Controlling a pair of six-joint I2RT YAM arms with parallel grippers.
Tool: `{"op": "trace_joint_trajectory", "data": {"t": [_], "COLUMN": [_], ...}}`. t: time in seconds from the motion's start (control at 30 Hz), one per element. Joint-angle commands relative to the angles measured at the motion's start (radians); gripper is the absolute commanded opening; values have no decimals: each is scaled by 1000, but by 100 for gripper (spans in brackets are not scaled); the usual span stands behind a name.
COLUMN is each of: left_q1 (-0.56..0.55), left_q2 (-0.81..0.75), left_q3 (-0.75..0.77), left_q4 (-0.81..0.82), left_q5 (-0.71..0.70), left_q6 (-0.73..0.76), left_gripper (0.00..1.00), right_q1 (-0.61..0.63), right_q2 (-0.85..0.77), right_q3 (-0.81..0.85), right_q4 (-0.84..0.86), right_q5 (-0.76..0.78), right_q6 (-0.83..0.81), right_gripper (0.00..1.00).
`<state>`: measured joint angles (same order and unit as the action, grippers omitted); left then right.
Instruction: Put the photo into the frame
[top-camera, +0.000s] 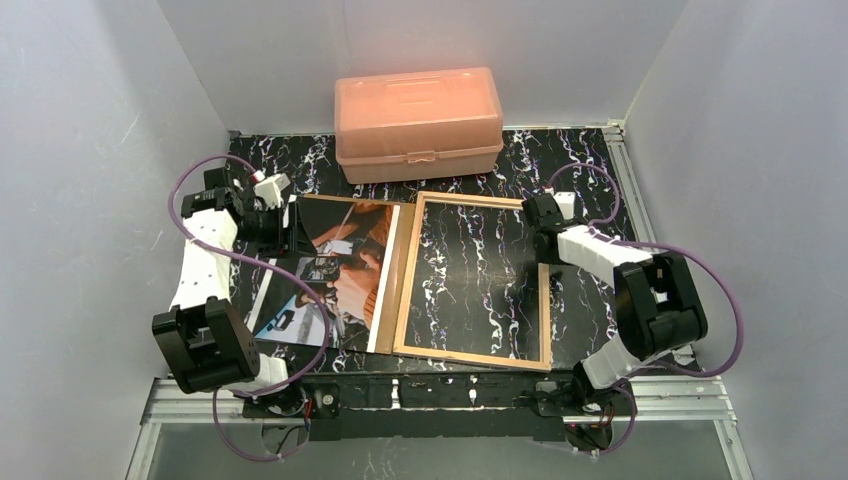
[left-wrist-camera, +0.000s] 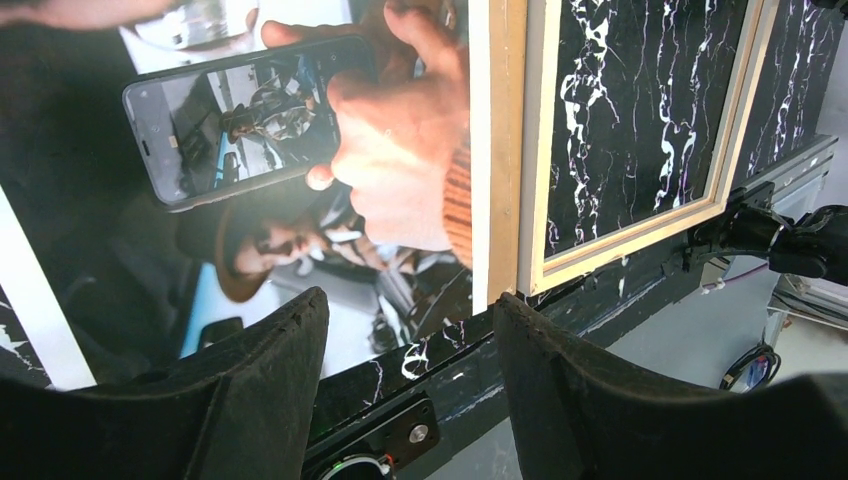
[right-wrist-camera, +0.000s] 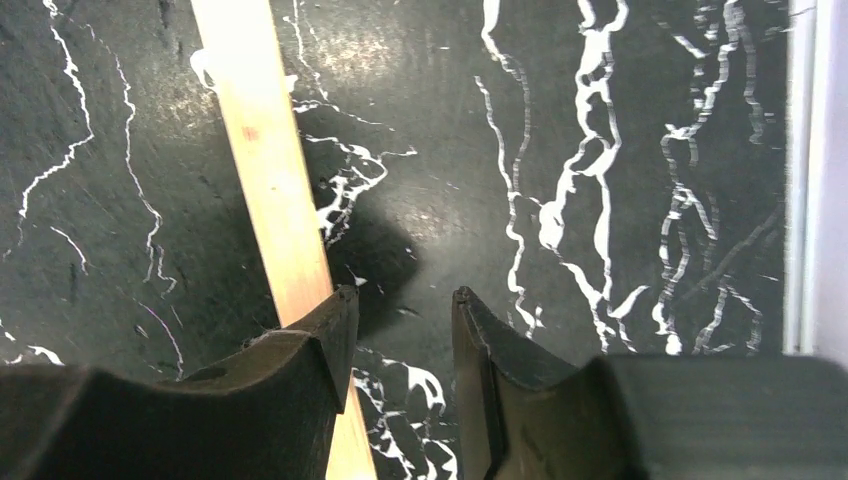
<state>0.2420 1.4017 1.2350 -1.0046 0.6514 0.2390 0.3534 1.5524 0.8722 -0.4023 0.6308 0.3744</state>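
The photo (top-camera: 330, 275) lies face up on the left of the black marbled table; in the left wrist view it (left-wrist-camera: 300, 150) shows a hand holding a phone. The frame (top-camera: 408, 270) lies flat just right of it, tan wood side up, with bare table inside. My left gripper (top-camera: 283, 226) hovers over the photo's far left corner, open (left-wrist-camera: 410, 320) with nothing between its fingers. My right gripper (top-camera: 538, 222) sits at the frame's right rail (right-wrist-camera: 265, 160), open (right-wrist-camera: 400, 310). Its left finger (right-wrist-camera: 325, 335) is over the rail, and only table shows between the jaws.
An orange plastic box (top-camera: 418, 122) stands at the back, just beyond the frame's far rail. A brown strip of board (top-camera: 386, 280) shows between the photo and the frame. Grey walls close in both sides, and a metal rail (top-camera: 450, 395) runs along the near edge.
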Motion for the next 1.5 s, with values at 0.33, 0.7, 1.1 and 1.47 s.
{"op": "trace_joint_trajectory", "data": {"t": [0.33, 0.7, 1.1, 1.47], "left_q1": [81, 138, 225, 263], "left_q2": [-28, 20, 59, 100], "left_q3": [31, 58, 76, 23], "left_q4": [-96, -120, -139, -103], "left_q5": [15, -3, -45, -113], "left_q6": [92, 118, 183, 235], "left_gripper": [60, 60, 64, 65], "right_q1": [-99, -98, -113, -122], "right_q2": [159, -50, -21, 49], "right_q3": [166, -4, -46, 77], "right_q4": [52, 90, 113, 91], "right_q5": [-109, -309, -304, -297], "right_q6": [-1, 108, 68, 20], "right_gripper": [42, 61, 48, 54]}}
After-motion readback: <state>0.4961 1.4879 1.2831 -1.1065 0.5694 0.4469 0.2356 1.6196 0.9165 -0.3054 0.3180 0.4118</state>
